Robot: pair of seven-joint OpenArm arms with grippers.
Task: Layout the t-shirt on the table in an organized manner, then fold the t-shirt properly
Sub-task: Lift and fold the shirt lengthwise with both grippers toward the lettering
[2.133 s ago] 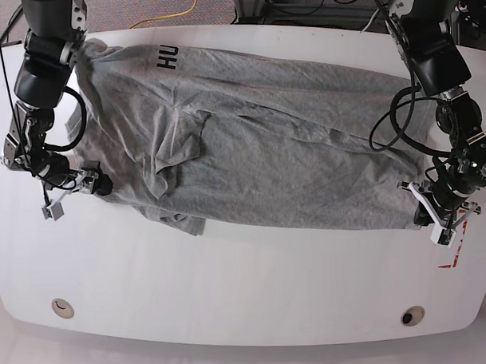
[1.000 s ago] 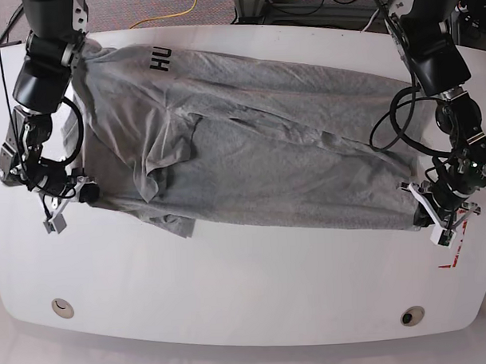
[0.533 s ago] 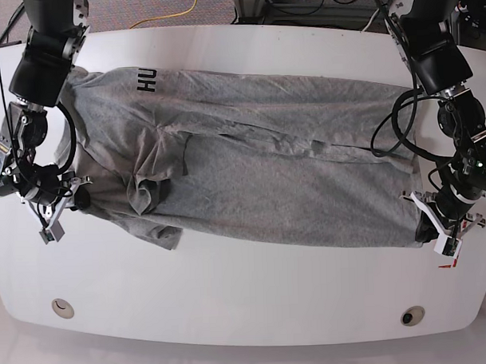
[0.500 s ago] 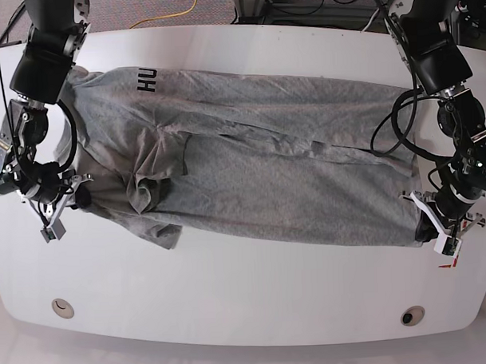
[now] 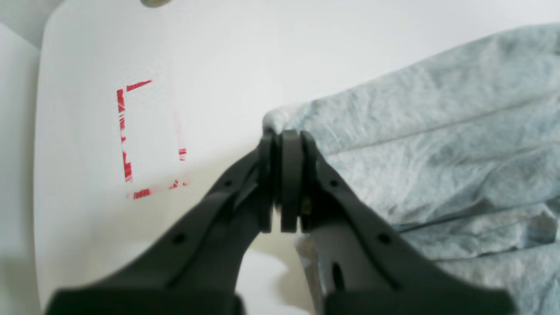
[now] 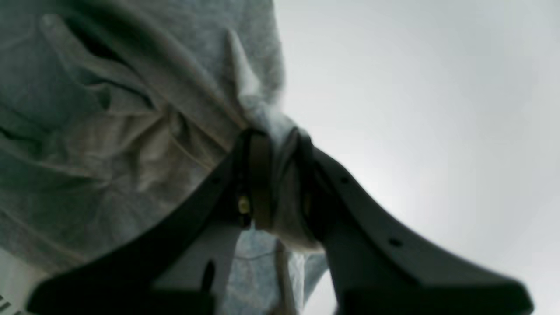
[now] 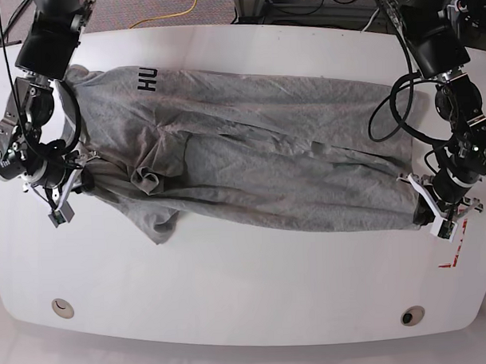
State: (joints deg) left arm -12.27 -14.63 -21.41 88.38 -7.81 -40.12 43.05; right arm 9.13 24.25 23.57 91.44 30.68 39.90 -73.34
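Note:
The grey t-shirt (image 7: pixel 266 165) lies stretched across the white table (image 7: pixel 247 294), wrinkled, with black letters "HU" (image 7: pixel 147 79) at its far left. A fold of cloth is bunched near its left end. My left gripper (image 7: pixel 426 211) is at the shirt's right near corner and is shut on it. In the left wrist view the left gripper (image 5: pixel 282 140) pinches the t-shirt (image 5: pixel 437 144) at its hem corner. My right gripper (image 7: pixel 79 181) is shut on the shirt's left edge. The right wrist view shows the right gripper (image 6: pixel 278 144) with t-shirt (image 6: pixel 109 131) fabric bunched between its fingers.
A red outline mark (image 7: pixel 453 258) lies just beside the left gripper, also seen as the red mark (image 5: pixel 127 140). Two round holes (image 7: pixel 62 307) (image 7: pixel 411 315) sit near the table's front edge. Cables (image 7: pixel 173 13) lie beyond the far edge.
The right gripper has closed on the shirt's left edge and lifted it a little. The left gripper has kept its hold at nearly the same spot.

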